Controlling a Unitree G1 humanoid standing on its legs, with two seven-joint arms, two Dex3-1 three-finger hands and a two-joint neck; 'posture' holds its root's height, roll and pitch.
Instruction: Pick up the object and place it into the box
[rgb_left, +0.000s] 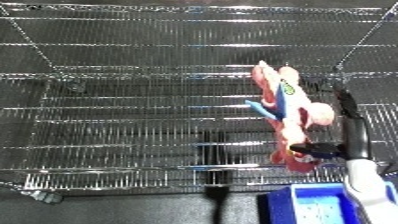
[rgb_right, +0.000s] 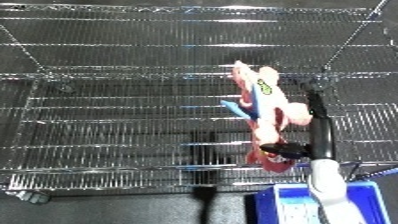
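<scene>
The right robot hand (rgb_left: 342, 131) pinches the pink toy (rgb_left: 289, 112) by one edge; swinging toward the blue bin (rgb_left: 324, 202) at six o'clock, it could slip onto the wire shelf (rgb_left: 124, 125).

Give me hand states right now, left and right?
Left hand: not in view.
Right hand: shut on the pink plush toy, holding it up over the wire shelf, just behind the blue bin.

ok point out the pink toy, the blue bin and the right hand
pink toy (rgb_left: 286, 107), left eye view, on its middle
blue bin (rgb_left: 313, 204), left eye view, on its inner floor
right hand (rgb_right: 313, 131), right eye view, on the black fingers beside the toy
</scene>
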